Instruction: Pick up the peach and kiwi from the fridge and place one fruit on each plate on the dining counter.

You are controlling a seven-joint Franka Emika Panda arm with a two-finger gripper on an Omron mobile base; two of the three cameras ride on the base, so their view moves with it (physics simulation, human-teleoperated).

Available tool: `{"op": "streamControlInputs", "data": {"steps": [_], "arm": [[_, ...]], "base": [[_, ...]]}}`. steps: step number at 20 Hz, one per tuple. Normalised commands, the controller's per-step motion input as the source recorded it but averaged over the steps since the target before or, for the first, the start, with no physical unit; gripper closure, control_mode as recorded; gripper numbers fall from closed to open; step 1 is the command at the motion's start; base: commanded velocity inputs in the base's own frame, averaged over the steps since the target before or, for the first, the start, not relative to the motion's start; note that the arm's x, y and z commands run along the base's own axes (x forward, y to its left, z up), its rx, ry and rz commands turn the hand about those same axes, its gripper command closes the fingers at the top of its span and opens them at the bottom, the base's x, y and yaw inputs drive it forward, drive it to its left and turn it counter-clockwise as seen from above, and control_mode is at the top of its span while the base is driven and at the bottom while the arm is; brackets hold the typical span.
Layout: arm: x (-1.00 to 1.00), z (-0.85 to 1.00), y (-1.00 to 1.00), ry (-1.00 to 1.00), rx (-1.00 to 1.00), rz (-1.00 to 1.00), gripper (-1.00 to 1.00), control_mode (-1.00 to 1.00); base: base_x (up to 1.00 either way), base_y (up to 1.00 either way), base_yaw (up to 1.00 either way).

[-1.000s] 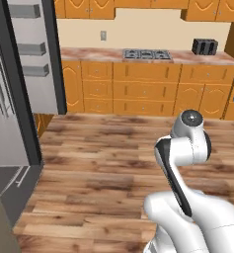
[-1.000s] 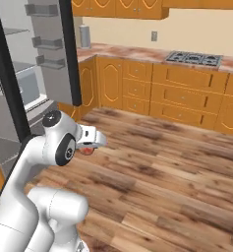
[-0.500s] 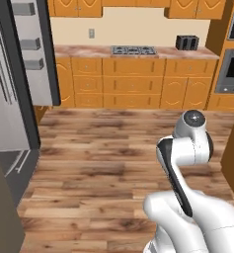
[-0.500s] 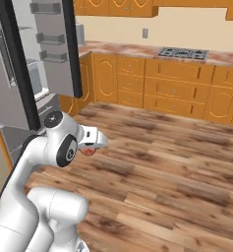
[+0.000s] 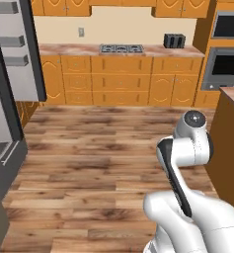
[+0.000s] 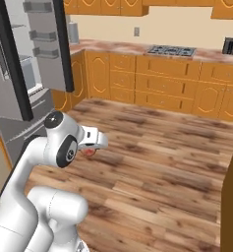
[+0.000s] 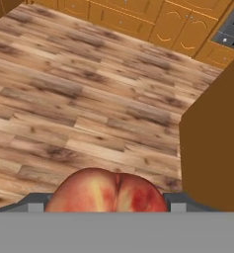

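My gripper (image 7: 107,203) is shut on the peach (image 7: 108,192), a reddish-pink fruit with yellow streaks that sits between the two fingertips at the bottom of the hand view. From the right base view the peach (image 6: 90,151) peeks out red under the gripper (image 6: 93,146), held low over the wood floor. The fridge (image 5: 12,74) stands open at the far left, its dark door (image 6: 44,49) swung out. The dining counter's orange wooden side (image 5: 229,143) rises at the right, close to the arm, and fills the right of the hand view (image 7: 212,143). The kiwi and the plates are out of view.
A wall counter with a stove (image 5: 121,48) and a dark toaster (image 5: 174,40) runs along the back. A wall oven (image 5: 227,59) is at the back right. Open wood floor (image 5: 98,148) lies between fridge, cabinets and dining counter.
The whole picture has slid left, so the base has turned right: the fridge has moved toward the left edge, and the oven and dining counter have come in at the right. My grip on the peach is unchanged.
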Motion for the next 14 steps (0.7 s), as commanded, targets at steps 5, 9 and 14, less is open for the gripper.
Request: {"op": "streamControlInputs", "data": {"steps": [5, 9, 14], "arm": [[0.00, 0.00, 0.00, 0.00, 0.00, 0.00, 1.00, 1.00], [0.00, 0.00, 0.00, 0.00, 0.00, 0.00, 1.00, 1.00], [0.00, 0.00, 0.00, 0.00, 0.00, 0.00, 1.00, 1.00]], "base": [[-0.55, -0.59, 0.00], [-0.61, -0.51, 0.00], [-0.52, -0.51, 0.00]]}}
